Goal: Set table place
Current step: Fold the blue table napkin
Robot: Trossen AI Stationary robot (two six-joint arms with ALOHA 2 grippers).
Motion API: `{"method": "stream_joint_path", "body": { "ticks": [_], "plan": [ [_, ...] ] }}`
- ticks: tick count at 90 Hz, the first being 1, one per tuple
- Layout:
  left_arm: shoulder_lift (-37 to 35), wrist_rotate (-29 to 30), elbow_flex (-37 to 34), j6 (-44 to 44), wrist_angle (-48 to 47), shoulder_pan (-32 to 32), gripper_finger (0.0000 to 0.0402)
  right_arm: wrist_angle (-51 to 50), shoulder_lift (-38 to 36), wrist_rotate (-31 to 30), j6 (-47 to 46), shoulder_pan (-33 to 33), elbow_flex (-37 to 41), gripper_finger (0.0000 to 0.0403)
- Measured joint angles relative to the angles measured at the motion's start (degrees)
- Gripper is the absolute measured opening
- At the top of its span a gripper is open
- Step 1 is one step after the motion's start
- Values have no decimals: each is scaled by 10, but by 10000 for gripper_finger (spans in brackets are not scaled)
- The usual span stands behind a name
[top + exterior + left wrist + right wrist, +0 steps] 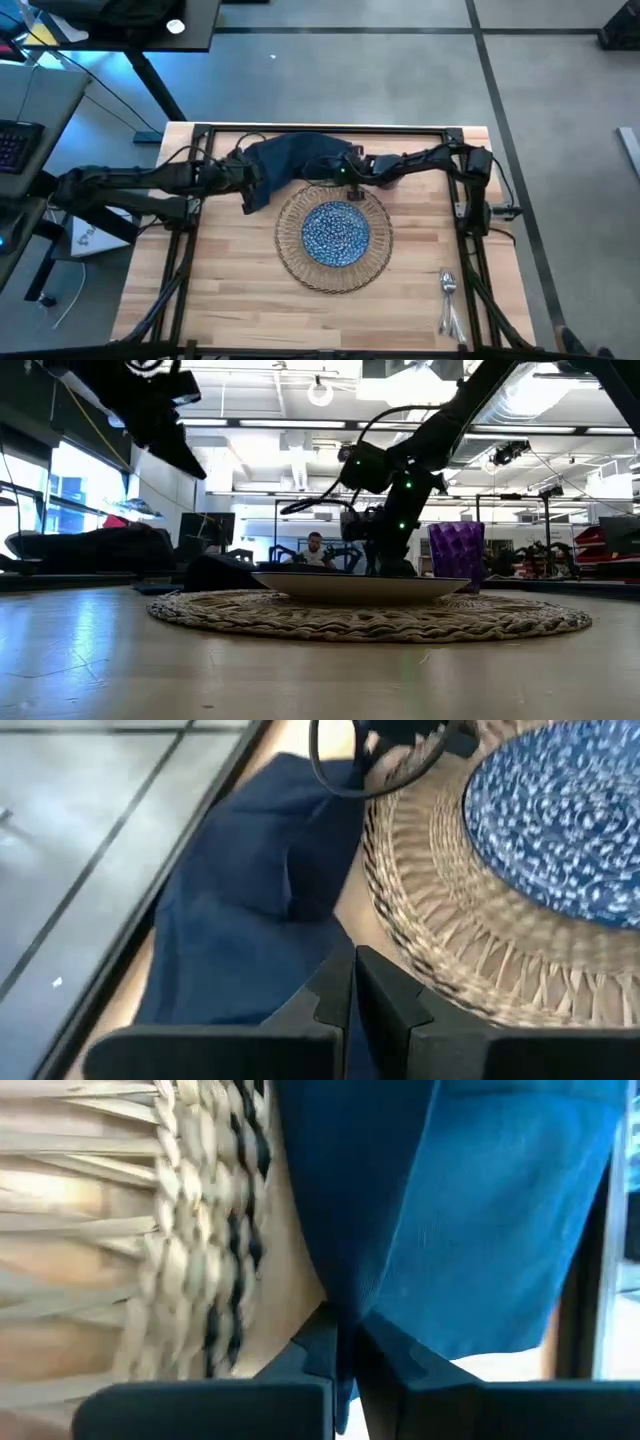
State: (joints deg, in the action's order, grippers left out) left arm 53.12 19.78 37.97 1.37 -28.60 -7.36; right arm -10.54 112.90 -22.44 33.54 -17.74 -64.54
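High view: napkin (290, 157) crumpled at bench (230, 300) far edge, beyond mat (285, 250).
Left wrist: left end effector (353, 982) shut but empty, above napkin.
Right wrist: right end effector (345, 1342) clamped on fold.
Cloth light, limp; grip corners.

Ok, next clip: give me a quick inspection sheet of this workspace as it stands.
Surface: wooden table, black rail frame.
Job's things: blue plate on woven mat; navy napkin bunched behind the mat; cutlery near the front right corner; purple cup behind the plate.
Clutter: nothing seen.
Grippers: left gripper shut but empty, above the napkin; right gripper shut on the napkin.
Cables: black loop by the mat.
Surroundings: desks, grey floor, a person far behind.
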Motion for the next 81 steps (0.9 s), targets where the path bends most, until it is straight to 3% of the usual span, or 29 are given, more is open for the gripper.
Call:
{"method": "stream_joint_path", "body": {
  "ticks": [20, 50, 68, 81],
  "plan": [
    [0, 3, -89, -34, 107, 1, 0, 29, -5, -73, 81, 39, -27, 0],
    [-6, 27, -211, -38, 266, 34, 0, 100, -6, -121, 182, 103, -29, 0],
    [-3, 53, -297, -37, 425, 78, 0, 141, -6, -138, 275, 155, -29, 0],
    [-2, 65, -334, -71, 433, 86, 0, 180, -7, -143, 325, 198, -29, 0]
  ]
}}
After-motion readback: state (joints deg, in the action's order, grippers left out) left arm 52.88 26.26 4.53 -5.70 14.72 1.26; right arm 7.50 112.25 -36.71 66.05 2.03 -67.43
